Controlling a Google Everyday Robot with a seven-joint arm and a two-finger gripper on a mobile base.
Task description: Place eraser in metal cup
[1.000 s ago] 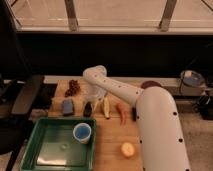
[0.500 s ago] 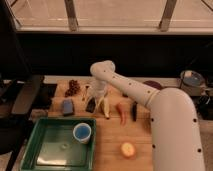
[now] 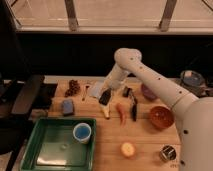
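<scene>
The eraser [image 3: 134, 108] is a black oblong block held up over the wooden table, left of a red carrot-like piece [image 3: 121, 113]. The metal cup [image 3: 167, 153] stands upright, small and shiny, at the table's front right corner. My gripper [image 3: 105, 97] holds the eraser at the end of the white arm. It hangs low over the middle of the table, above a yellow banana [image 3: 105, 111]. It is far from the metal cup.
A smaller black clip-like object [image 3: 127, 91] lies behind a long black one. A red bowl [image 3: 161, 117] and a purple bowl [image 3: 148, 92] stand on the right. A green tray [image 3: 50, 150] holds a blue cup [image 3: 81, 133]. A blue-grey sponge [image 3: 67, 106], grapes [image 3: 73, 88] and an orange fruit [image 3: 127, 149] are also there.
The gripper has moved to the right over the table's middle, and the arm's elbow has risen and swung right. The eraser has been lifted; the other objects on the table have stayed in place.
</scene>
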